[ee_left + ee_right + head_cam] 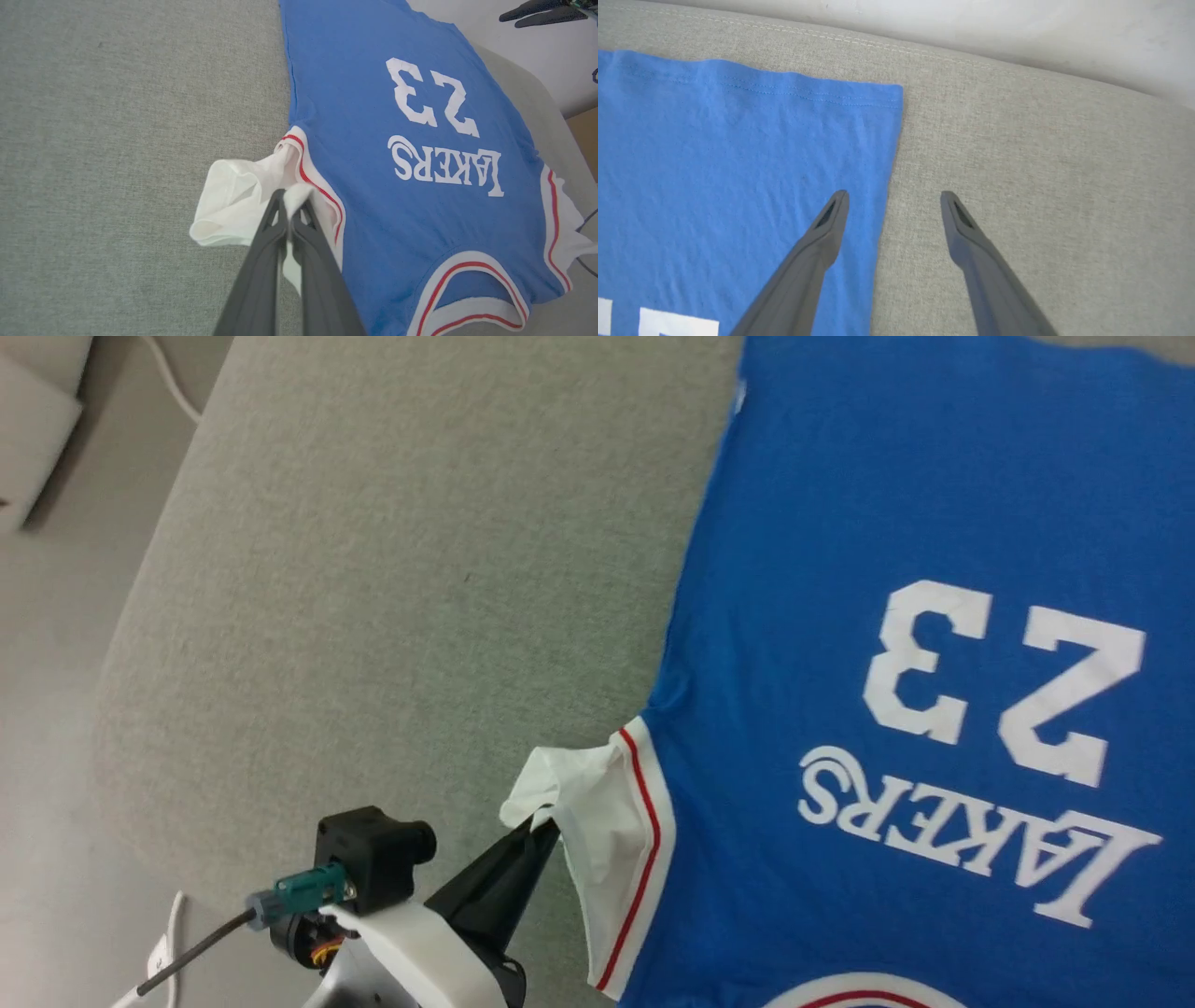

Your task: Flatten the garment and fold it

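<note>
The shirt (840, 523) lies print-up on the grey cushion (373, 569), its body spread nearly flat; we judge it light, limp and a little stretchy, so it will sag and drag rather than move as one piece; best taken at trim, seams or corners, pinching both layers. Our left gripper (292, 205) is clamped on the crumpled white sleeve (229, 210), fingers together with cloth bunched between them; our right gripper (894, 196) hangs with fingers wide apart across the shirt's side edge, holding nothing. The left wrist view gives the pinch plainly, plus the collar (472, 289) and far sleeve (560, 219); the right wrist view adds the hem corner (894, 91), lying flat.
</note>
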